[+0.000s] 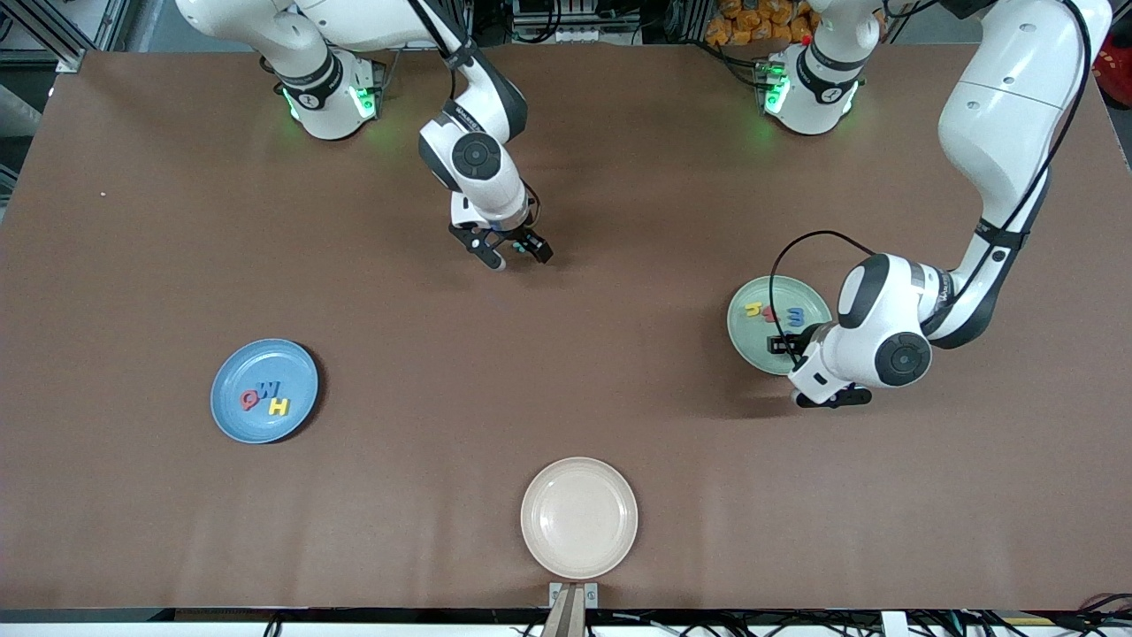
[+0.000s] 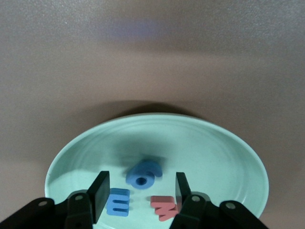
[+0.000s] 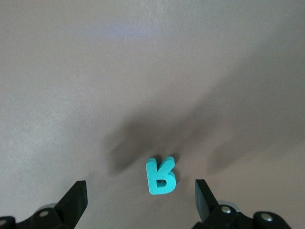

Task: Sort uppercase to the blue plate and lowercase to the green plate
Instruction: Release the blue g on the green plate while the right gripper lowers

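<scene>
The round cream plate (image 1: 579, 518) lies nearest the front camera. Farther back, toward the right arm's end of the table, the round light-blue plate (image 1: 264, 390) holds the red foam Q (image 1: 251, 401), blue foam M (image 1: 270, 390) and yellow foam H (image 1: 279, 407).

Toward the left arm's end, the round pale mint-green plate (image 1: 774, 320) holds the yellow foam h (image 1: 753, 310), red foam w (image 2: 164, 207), blue foam m (image 2: 118, 202) and blue foam g (image 2: 144, 173). The left gripper (image 2: 141, 191) is over this plate with fingers parted; the g appears blurred and free between them.

Farthest back, the right gripper (image 3: 140, 195) is low over the bare table, fingers spread wide, astride the teal-green foam R (image 3: 161, 176).
</scene>
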Available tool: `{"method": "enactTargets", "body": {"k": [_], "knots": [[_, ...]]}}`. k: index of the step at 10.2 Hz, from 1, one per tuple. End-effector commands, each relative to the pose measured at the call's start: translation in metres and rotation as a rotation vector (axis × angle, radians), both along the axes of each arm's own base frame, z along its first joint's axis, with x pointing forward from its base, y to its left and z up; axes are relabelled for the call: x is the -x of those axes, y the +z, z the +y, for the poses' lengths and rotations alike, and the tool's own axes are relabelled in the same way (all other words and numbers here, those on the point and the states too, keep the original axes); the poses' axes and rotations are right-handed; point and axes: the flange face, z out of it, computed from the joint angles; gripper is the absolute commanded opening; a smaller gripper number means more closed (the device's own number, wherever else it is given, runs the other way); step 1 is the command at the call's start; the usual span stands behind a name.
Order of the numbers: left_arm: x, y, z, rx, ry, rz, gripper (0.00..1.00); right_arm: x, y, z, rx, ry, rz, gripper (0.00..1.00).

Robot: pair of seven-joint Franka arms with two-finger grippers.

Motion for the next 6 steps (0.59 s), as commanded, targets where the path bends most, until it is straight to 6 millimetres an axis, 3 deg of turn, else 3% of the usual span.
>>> {"method": "enactTargets", "body": {"k": [1, 3, 5, 6], "knots": [[-0.003, 0.005, -0.001, -0.026, 0.004, -0.026, 0.75, 0.008, 0.003, -0.005, 0.0, 0.009, -0.019, 1.0], [-0.008, 0.019, 0.001, -0.024, -0.008, -0.051, 1.0, 0.01, -0.006, -0.006, 0.005, 0.017, -0.02, 1.0], [-0.009, 0.031, 0.002, -0.025, -0.023, -0.062, 1.0, 0.013, -0.009, -0.005, 0.005, 0.011, -0.021, 1.0], [-0.012, 0.039, 0.013, -0.028, -0.015, -0.07, 1.0, 0.02, -0.011, 0.0, 0.009, 0.011, -0.017, 1.0]]}}
